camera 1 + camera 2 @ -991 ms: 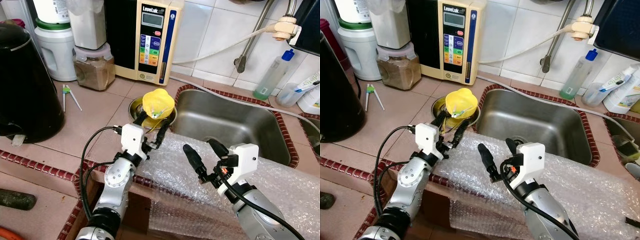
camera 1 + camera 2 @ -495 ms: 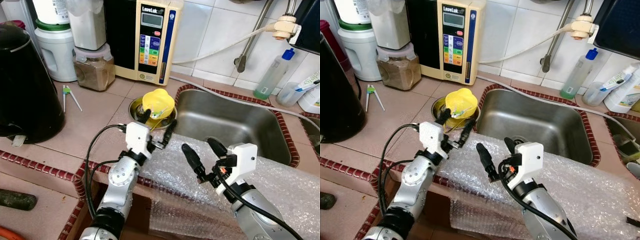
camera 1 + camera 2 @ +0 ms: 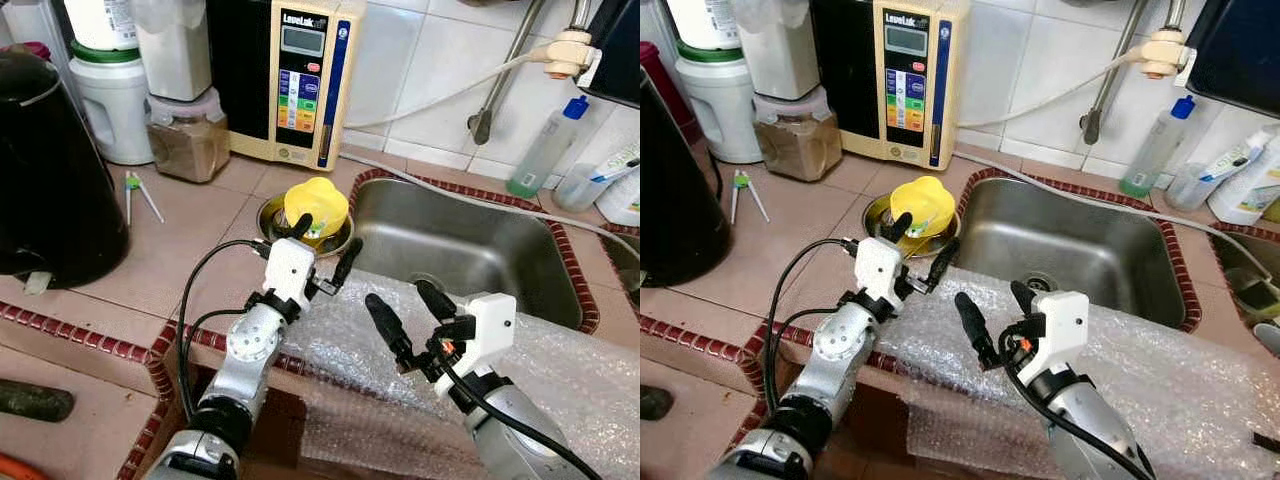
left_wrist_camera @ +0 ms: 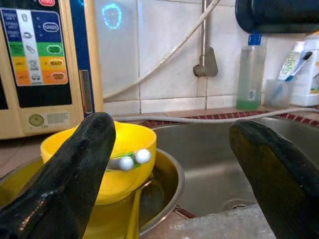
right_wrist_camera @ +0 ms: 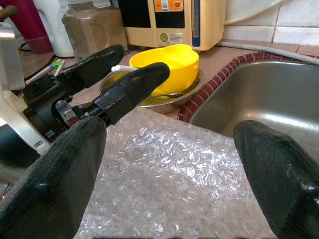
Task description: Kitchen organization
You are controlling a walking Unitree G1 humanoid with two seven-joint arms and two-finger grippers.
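A yellow plastic bowl (image 3: 318,204) sits inside a steel bowl (image 3: 276,215) on the tiled counter, just left of the sink (image 3: 470,250). A green utensil with white tips (image 4: 131,159) rests in the yellow bowl. My left gripper (image 3: 325,247) is open, low over the counter right in front of the bowl; one finger (image 3: 300,226) reaches its near rim and the other sits toward the sink. My right gripper (image 3: 400,298) is open and empty, hovering above the bubble wrap (image 3: 560,370) in front of the sink.
A black kettle-like appliance (image 3: 45,170) stands at the left. A water ioniser (image 3: 305,75), a jar of brown powder (image 3: 188,135) and a white container (image 3: 110,100) line the back wall. Green-white tongs (image 3: 138,192) lie on the counter. A soap bottle (image 3: 545,150) stands behind the sink.
My left arm has reached forward and to the right, bringing its open gripper up to the yellow bowl's near side. The right gripper has barely moved.
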